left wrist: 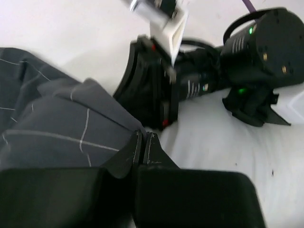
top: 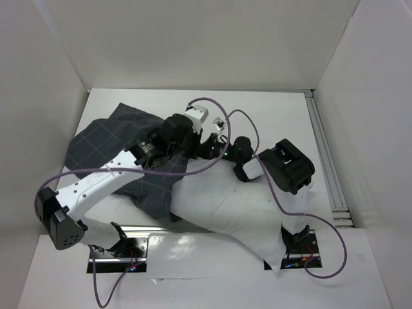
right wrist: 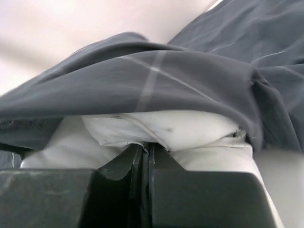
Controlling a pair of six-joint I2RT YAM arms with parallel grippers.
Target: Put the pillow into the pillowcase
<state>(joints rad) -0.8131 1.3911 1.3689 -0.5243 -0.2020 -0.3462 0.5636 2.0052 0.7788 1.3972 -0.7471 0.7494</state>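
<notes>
- See the pillow (top: 238, 209) lying slantwise across the near half of the table (top: 270, 109), near-right corner down by the right arm's base, far-left end under dark cloth.
- See the pillowcase (top: 103, 138) spread toward the far-left of the table, rumpled, with its near-right hem draped over that end of the pillow.
- Find the left fingers (left wrist: 126, 154) pressed together, tips right at the line between dark checked cloth and white cushion; cannot tell from the wrist view about any hem caught in them.
- Find the right fingers (right wrist: 126, 161) together too, seemingly nipping a small fold of the white cloth just under the overhanging hem of the pillowcase.
- From above, place both sets of fingers close together over the mouth of the pillowcase, nearly touching.
- Judge the task as begun and far from finished: only one end of the pillow covered, and loosely, draped over rather than clearly sleeved around.
- Count the greater part of the pillow as bare, white from the hem to the near-right corner.
- Reckon on what remains: opening the mouth wider, feeding the cushion's length in or drawing the case along it, then seating the corners and smoothing the cloth.
- Cannot tell about the underside: hem beneath the pillow or only on top.
</notes>
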